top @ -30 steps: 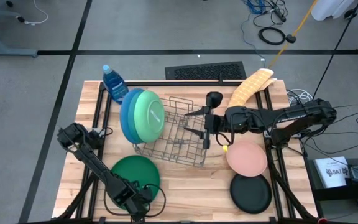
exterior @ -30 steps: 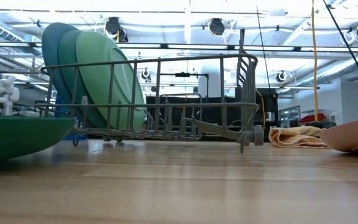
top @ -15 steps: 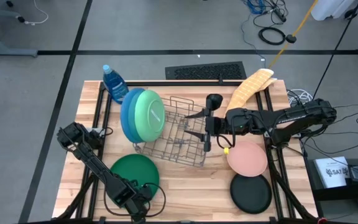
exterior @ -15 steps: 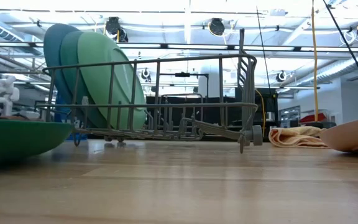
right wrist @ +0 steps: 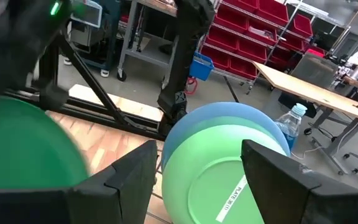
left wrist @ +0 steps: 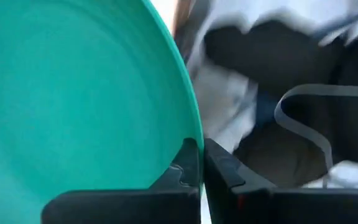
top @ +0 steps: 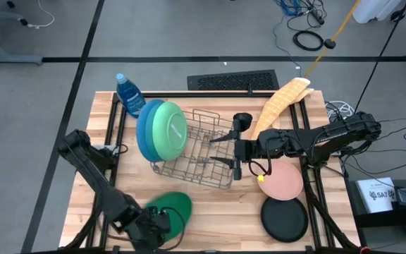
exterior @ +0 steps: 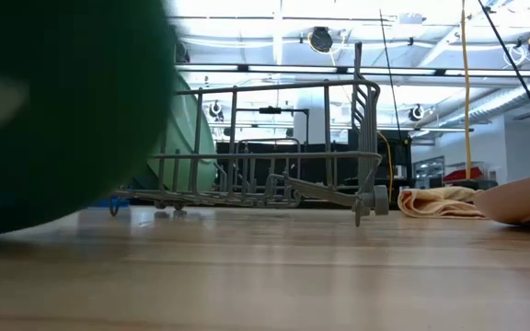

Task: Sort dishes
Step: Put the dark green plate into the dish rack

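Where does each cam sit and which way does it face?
High: overhead, straight down; both arms, dish rack.
Low: table height, across to the rack; dark green plate fills its left.
Left wrist: past the left gripper, shut on that plate's rim.
Right wrist: past the open right gripper toward the racked light green plate, also seen from overhead.

A wire dish rack stands mid-table; a blue soap bottle behind; a yellow cloth far right.
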Available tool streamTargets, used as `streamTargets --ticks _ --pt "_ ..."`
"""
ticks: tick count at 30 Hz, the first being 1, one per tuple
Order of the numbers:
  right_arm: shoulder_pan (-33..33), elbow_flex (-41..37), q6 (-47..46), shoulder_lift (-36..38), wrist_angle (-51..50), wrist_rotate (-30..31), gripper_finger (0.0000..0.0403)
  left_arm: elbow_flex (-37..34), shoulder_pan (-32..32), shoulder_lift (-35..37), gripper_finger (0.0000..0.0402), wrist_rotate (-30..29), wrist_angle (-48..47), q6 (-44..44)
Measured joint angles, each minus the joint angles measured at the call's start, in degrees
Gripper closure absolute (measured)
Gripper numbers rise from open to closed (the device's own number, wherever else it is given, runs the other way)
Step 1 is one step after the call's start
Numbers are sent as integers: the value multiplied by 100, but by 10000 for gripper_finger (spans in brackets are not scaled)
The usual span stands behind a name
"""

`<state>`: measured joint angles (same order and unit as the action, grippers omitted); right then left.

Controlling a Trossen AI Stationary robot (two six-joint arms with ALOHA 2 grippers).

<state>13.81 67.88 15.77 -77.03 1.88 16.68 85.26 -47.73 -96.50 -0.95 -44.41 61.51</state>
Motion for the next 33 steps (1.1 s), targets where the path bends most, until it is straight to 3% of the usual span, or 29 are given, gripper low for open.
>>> streamTargets --ticks 8,14,18,21,25,33 --pt "242 0 469 0 -39 19 174 678 -234 834 401 -2585 321 -1292" --pt "399 0 859 191 -42 623 174 914 -190 1236 401 -3771 1005 -2999" --pt "489 0 1039 397 -32 1125 174 865 325 1417 401 -4358 851 -3666" --pt "562 0 1128 483 -33 1365 174 563 948 1513 401 -4259 1106 -3980" --pt "698 0 1213 498 -88 1380 174 -118 1819 1580 401 -3319 1552 -3975" --pt "871 0 752 498 -917 1581 174 -2396 3029 2183 401 -2070 4209 -3793"
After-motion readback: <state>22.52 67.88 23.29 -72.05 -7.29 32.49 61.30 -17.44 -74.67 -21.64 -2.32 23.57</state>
